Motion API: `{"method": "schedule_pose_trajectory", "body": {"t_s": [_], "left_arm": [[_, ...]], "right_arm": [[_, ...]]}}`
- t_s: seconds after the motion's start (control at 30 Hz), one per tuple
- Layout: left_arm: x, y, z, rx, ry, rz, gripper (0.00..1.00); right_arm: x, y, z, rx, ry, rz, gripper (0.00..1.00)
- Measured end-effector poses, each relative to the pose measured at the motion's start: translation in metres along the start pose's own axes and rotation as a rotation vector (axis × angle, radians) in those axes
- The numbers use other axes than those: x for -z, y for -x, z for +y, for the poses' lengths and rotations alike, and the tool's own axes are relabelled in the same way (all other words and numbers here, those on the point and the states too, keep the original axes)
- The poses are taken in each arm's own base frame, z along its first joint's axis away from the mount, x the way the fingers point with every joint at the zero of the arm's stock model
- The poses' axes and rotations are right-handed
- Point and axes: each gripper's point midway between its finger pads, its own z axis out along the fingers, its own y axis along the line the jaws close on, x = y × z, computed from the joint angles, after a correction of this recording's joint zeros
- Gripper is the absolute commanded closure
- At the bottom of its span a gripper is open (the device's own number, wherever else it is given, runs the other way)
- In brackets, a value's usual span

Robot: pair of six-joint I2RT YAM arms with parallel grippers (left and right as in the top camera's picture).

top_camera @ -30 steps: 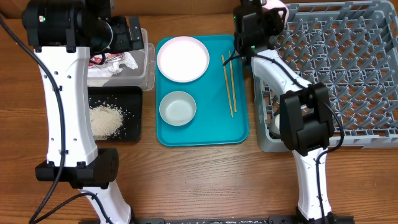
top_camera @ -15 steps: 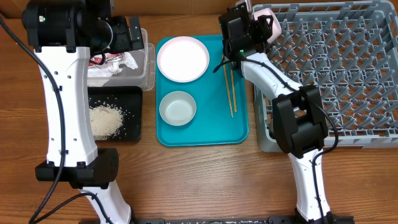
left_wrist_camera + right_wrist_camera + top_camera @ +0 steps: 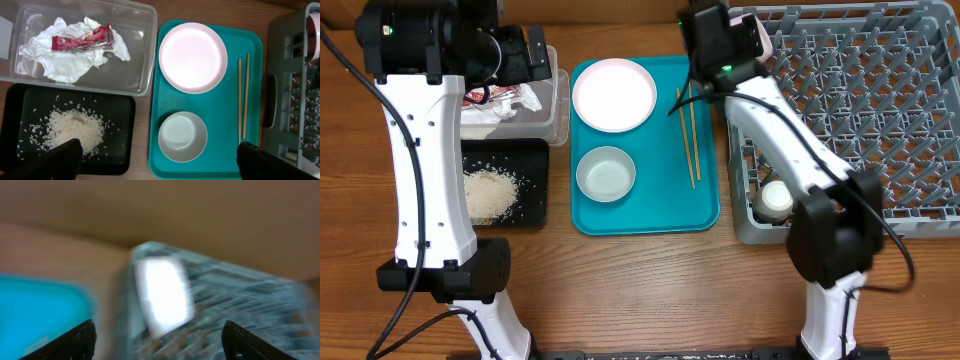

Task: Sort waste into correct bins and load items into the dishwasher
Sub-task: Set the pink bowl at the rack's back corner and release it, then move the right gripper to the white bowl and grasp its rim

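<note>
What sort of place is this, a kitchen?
Probably a staged dish-clearing bench, not a real kitchen: robot arms stand at a wooden table with a grey dish rack and a teal tray holding a white plate.

A robotics lab bench: wooden table point(image 3: 650, 290) carrying a dish rack point(image 3: 880, 100) and teal tray point(image 3: 660, 200).

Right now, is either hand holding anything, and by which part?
Nothing is held. The left hand is open with nothing between its fingers; the right hand is spread open and empty too, though its view is blurred.
</note>
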Motion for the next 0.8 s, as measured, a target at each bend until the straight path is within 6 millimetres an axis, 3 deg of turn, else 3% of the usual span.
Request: {"method": "schedule_pose_trajectory", "body": {"t_s": [0.07,0.13,0.2,0.33,0.57,0.7,0.8], "left_arm": [[0.000,0.000,0.000,0.000,0.000,0.000,0.00],[0.000,0.000,0.000,0.000,0.000,0.000,0.00],[0.000,0.000,0.000,0.000,0.000,0.000,0.00],[0.000,0.000,0.000,0.000,0.000,0.000,0.00],[0.000,0.000,0.000,0.000,0.000,0.000,0.00],[0.000,0.000,0.000,0.000,0.000,0.000,0.00],[0.000,0.000,0.000,0.000,0.000,0.000,0.00]], "right_arm": [[0.022,-0.005,0.026,-0.058,0.215,0.045,0.18],[0.049,-0.013,0.057,-0.097,0.455,0.104,0.28],[0.075,-0.021,0.088,-0.129,0.675,0.165,0.27],[0.112,-0.042,0.128,-0.177,0.947,0.299,0.28],[0.122,-0.109,0.178,-0.291,0.955,0.561,0.54],[0.116,-0.146,0.197,-0.344,0.838,0.650,0.57],[0.115,-0.162,0.210,-0.373,0.779,0.668,0.61]]}}
